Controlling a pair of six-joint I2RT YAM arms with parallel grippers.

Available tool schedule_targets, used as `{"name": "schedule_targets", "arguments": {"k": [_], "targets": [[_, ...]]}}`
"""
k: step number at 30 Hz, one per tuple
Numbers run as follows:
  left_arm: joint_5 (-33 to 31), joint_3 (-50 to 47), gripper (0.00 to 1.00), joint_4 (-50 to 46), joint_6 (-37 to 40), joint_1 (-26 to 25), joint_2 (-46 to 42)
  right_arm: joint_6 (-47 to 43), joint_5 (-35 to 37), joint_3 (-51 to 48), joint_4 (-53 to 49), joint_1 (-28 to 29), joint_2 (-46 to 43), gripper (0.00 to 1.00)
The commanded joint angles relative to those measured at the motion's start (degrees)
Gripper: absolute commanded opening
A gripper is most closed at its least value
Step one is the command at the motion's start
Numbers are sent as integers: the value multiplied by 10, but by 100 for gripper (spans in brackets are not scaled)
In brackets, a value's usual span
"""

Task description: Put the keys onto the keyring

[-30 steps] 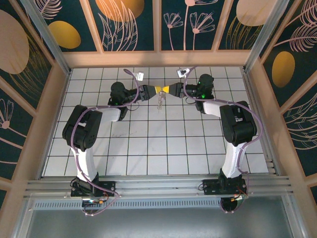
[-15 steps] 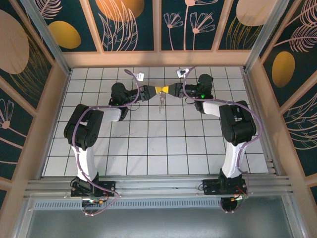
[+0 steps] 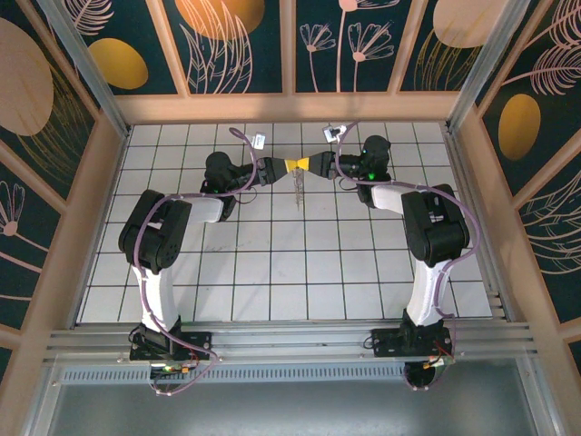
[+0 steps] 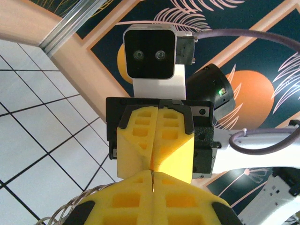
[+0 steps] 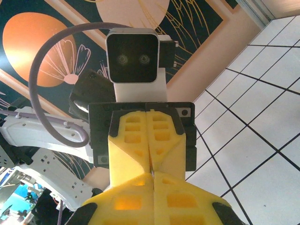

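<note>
My left gripper and right gripper meet tip to tip above the far middle of the tiled floor. Both are shut. A thin pale strand, the keyring, hangs straight down from where they meet. It is too small to tell the keys apart from it. In the left wrist view my left gripper pinches a thin metal edge, with the right gripper facing it. Pale wire loops of the keyring curve at the lower left. In the right wrist view my right gripper clamps a metal sliver opposite the left gripper.
Wooden walls with dark floral panels close in the floor at the back and sides. A metal rail runs along the near edge by both arm bases. Purple cables arc off each wrist.
My left gripper's jaws have closed onto the thin metal held at the right gripper's tips. The hanging strand now looks narrower. Both arms have stayed almost in place.
</note>
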Motion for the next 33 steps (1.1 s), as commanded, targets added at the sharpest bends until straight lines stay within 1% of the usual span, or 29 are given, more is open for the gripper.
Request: {"name": "schedule_targets", "arguments": {"k": [1, 3, 4, 5, 7, 8, 12, 16, 20, 23, 28, 33], "targets": [[15, 17, 0, 18, 4, -8, 3, -12, 3, 19, 17, 5, 3, 0], [14, 16, 0, 18, 4, -8, 2, -9, 9, 12, 19, 1, -3, 1], [12, 16, 0, 19, 4, -8, 2, -8, 18, 3, 21, -4, -11, 11], [11, 14, 0, 19, 4, -8, 1, -5, 31, -10, 28, -11, -22, 20], [9, 12, 0, 21, 3, -8, -1, 11, 49, -37, 57, -25, -40, 28], [9, 11, 0, 22, 3, -8, -2, 23, 58, -52, 75, -34, -48, 30], [8, 10, 0, 26, 1, -9, -4, 42, 92, -111, 122, -55, -82, 35], [8, 9, 0, 42, -10, -10, -3, 15, 117, -169, 135, -52, -110, 41], [12, 12, 0, 50, -16, -13, 0, -9, 114, -203, 162, -44, -116, 45], [15, 14, 0, 51, -17, -15, 1, -10, 102, -208, 189, -40, -104, 46], [21, 17, 0, 55, -19, -19, 2, 14, 78, -192, 255, -31, -68, 47], [26, 19, 0, 61, -23, -22, 3, 21, 54, -173, 282, -18, -45, 47]]}}
